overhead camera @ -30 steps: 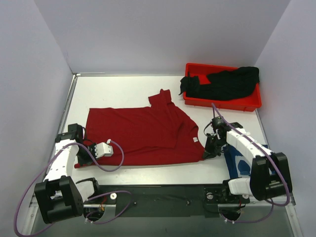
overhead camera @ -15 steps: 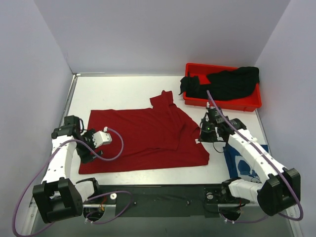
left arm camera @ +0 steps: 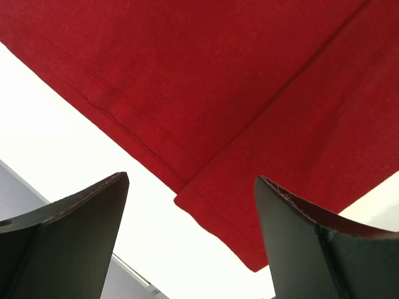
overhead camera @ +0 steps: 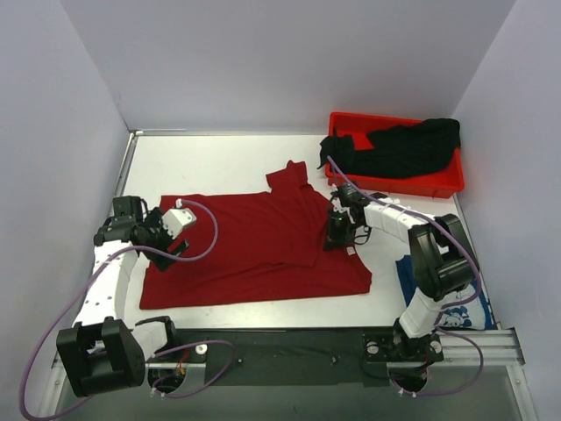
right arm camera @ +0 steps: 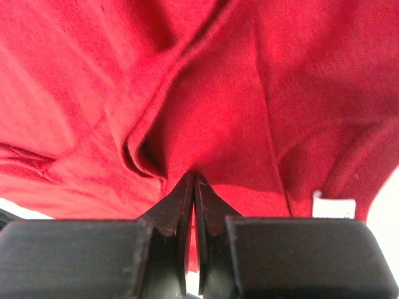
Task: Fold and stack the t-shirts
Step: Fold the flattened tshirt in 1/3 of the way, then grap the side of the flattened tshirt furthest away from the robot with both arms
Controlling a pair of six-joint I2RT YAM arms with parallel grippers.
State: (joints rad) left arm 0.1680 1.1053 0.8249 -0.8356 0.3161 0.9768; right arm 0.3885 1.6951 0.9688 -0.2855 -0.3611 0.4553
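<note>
A dark red t-shirt point(overhead camera: 254, 246) lies spread flat on the white table point(overhead camera: 210, 162), with one sleeve folded over near the collar. My right gripper point(overhead camera: 337, 235) is shut on a pinch of the shirt's cloth beside the neckline; the wrist view shows the gripper point(right arm camera: 194, 182) with fabric puckered at its tips and a white label point(right arm camera: 333, 207) to the right. My left gripper point(overhead camera: 156, 239) hovers open over the shirt's left edge. In its wrist view the gripper point(left arm camera: 190, 215) holds nothing, and a hemmed corner of the red t-shirt point(left arm camera: 237, 124) lies on the table below. A black t-shirt point(overhead camera: 403, 149) is bunched in the tray.
The red plastic tray point(overhead camera: 394, 187) stands at the back right. A blue t-shirt with a white print point(overhead camera: 460, 309) lies at the front right, partly under the right arm. Grey walls close in both sides and the back.
My left gripper has opened, let go of the shirt's left edge and moved back. The right gripper has moved left and away from the front edge.
</note>
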